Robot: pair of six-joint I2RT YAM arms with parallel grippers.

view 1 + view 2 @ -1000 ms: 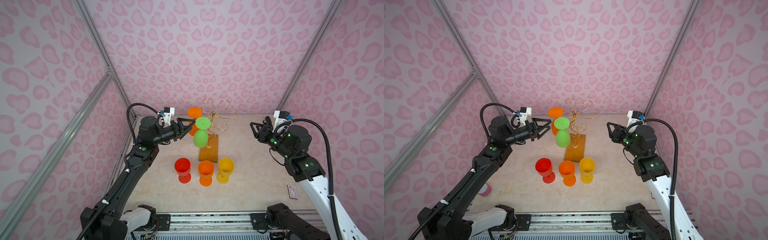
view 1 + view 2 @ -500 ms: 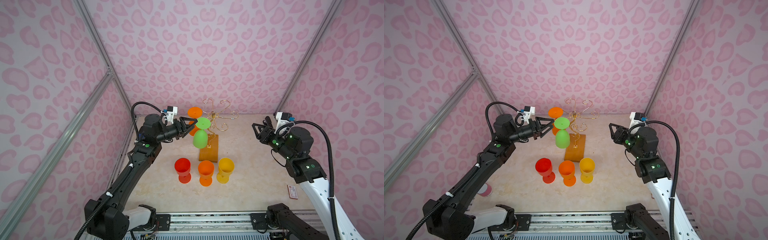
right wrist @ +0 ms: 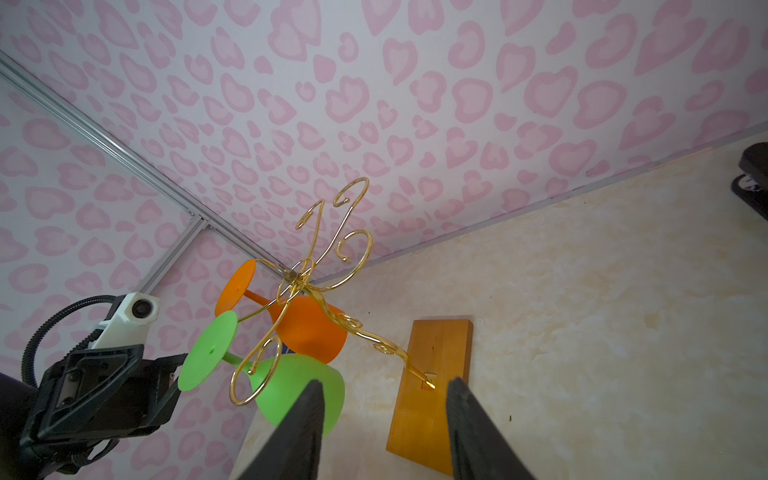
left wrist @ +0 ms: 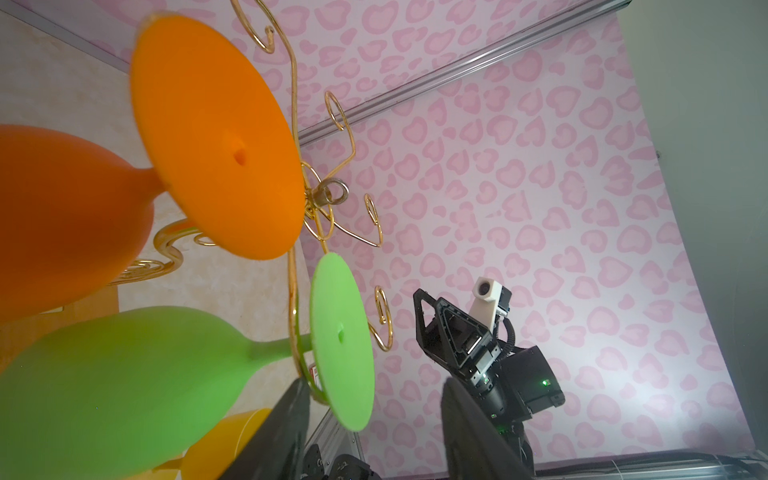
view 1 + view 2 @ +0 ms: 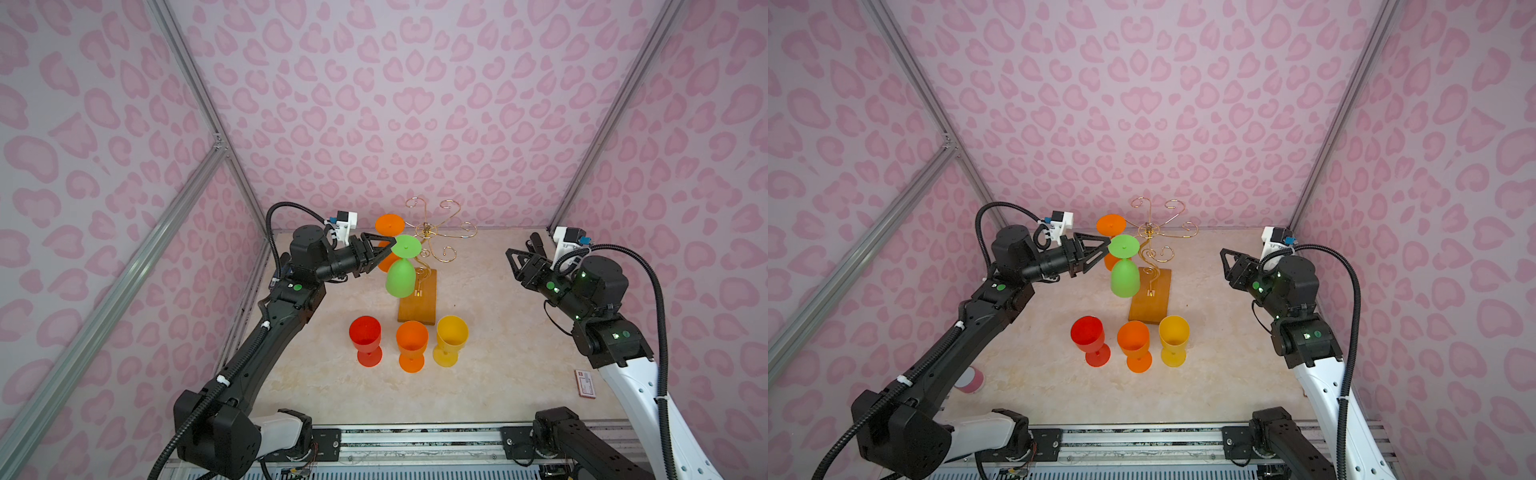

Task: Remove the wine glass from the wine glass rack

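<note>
On the wine glass rack, two glasses hang upside down: the green wine glass and, behind it, the hanging orange glass. Three already stand on the table (red glass, standing orange glass, yellow glass), so the job looks past halfway. The left gripper brackets the green foot, jaws apart, not clamped. The right gripper hovers well apart, half-spread, empty.

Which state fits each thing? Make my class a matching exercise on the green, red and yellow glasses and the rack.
Things: 1 green glass; 2 red glass; 3 yellow glass; 4 wine glass rack.
States, in both top views: A upright, right end of the row; B behind the row; C hangs upside down; D upright, left end of the row.
Pairs: 1-C; 2-D; 3-A; 4-B.
</note>
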